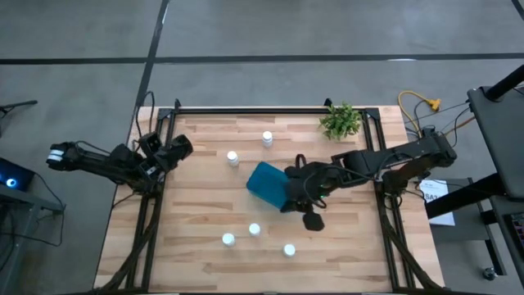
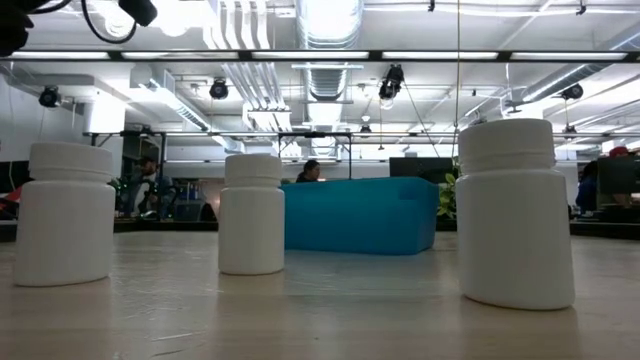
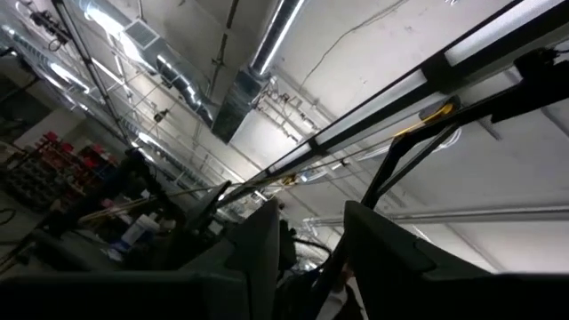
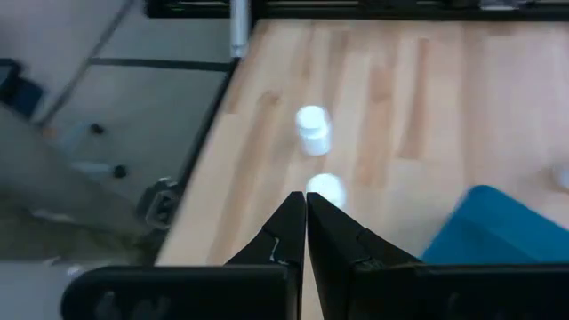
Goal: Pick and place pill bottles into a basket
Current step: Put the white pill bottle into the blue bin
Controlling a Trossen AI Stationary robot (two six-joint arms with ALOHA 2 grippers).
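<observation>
Pill bottles scattered on tabletop [image 1: 196, 246], basket [image 1: 266, 184] mid-table.
High view: five bottles stand loose around basket; right gripper [image 1: 304, 199] beside it, jaws clenched, empty. Left gripper [image 1: 182, 147] at left edge, jaws part-spread, grasping nothing. Low view: three bottles before basket.

Overhead and tabletop-level views share the basket [image 1: 267, 183]

Wooden table [image 1: 196, 213], teal basket [image 1: 265, 183], five white pill bottles [image 1: 228, 239], potted plant [image 1: 341, 120]
</observation>
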